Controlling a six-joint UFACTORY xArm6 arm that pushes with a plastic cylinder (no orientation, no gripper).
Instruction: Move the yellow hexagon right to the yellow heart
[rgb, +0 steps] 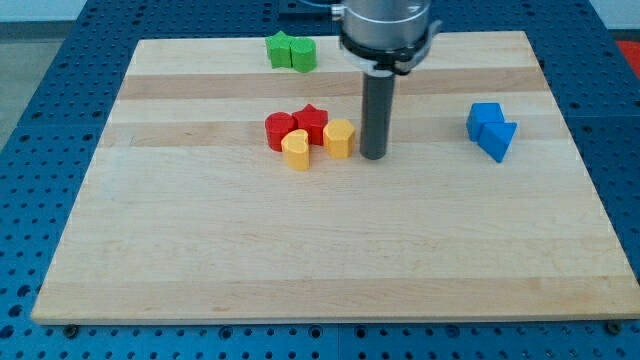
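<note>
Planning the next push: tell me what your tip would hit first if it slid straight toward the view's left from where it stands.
Probably the yellow hexagon block, right beside my tip on its left. Beyond it lie the yellow heart block and two red blocks. Depth alignment is uncertain.

A silver-grey round housing carries my dark straight rod (373, 110).

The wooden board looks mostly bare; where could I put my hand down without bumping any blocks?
The whole lower half of the board below the cluster is free, as is the stretch between my tip and the blue blocks. It is crowded mid-board: red blocks, yellow heart and yellow hexagon huddle just left of my tip. Green blocks sit at the top edge.
</note>
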